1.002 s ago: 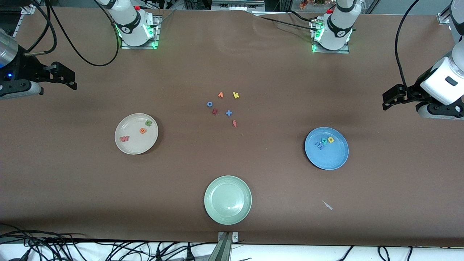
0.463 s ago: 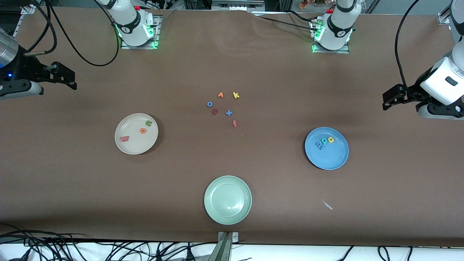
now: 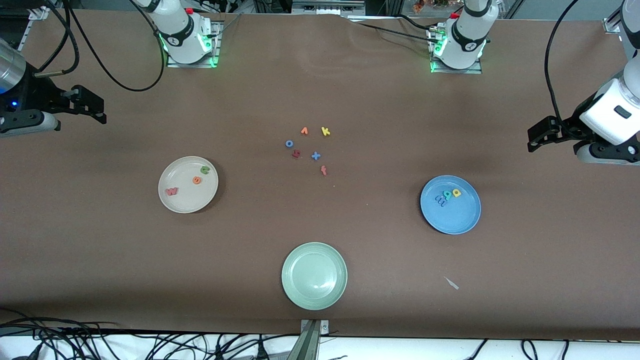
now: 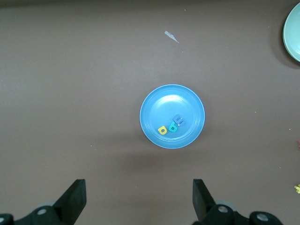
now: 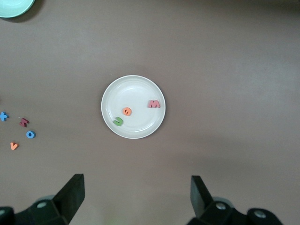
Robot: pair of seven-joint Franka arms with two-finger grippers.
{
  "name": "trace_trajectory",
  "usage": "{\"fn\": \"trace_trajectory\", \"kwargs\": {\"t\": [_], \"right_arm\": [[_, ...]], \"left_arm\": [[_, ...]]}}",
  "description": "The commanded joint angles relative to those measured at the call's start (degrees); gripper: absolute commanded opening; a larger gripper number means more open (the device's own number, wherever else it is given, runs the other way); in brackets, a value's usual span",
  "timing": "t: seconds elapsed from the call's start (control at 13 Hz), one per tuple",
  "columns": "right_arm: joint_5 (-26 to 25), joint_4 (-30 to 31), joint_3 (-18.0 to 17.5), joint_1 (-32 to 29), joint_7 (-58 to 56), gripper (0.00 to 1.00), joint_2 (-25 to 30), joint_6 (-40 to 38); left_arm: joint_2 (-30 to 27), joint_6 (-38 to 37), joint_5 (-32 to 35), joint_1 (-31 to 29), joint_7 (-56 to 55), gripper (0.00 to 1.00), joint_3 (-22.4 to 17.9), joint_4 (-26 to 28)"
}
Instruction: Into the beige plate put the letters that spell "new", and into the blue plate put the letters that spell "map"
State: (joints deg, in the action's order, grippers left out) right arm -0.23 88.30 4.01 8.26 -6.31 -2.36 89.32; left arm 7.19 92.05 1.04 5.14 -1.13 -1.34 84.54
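The pale green plate (image 3: 314, 275) lies nearest the front camera. Farther off than it, the beige plate (image 3: 188, 184) toward the right arm's end holds the green n (image 3: 205, 169), orange e (image 3: 197, 180) and pinkish-red w (image 3: 172, 191); the blue plate (image 3: 450, 204) toward the left arm's end holds the blue m (image 3: 440, 200), teal p (image 3: 448, 195) and yellow a (image 3: 456, 192). Farther still lie the spare letters (image 3: 307, 149). Only the wrist views show the jaw gaps: the left claw (image 4: 139, 204) hangs wide over bare worktop (image 3: 100, 260) near the blue plate, and the right claw (image 5: 137, 199) hangs wide near the beige plate.
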Motion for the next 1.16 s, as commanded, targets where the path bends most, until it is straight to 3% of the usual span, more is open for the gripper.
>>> {"fn": "trace_trajectory", "kwargs": {"t": [0.0, 1.08], "right_arm": [[0.1, -1.9, -0.2, -0.1, -0.3, 1.0, -0.6, -0.5], [0.4, -1.8, 0.6, -1.6, 0.1, 1.0, -0.7, -0.9]], "left_arm": [[0.6, -0.8, -1.5, -0.2, -0.3, 1.0, 0.0, -1.6], [1.2, -0.7, -1.7, -0.6, -0.2, 1.0, 0.0, -1.6]]}}
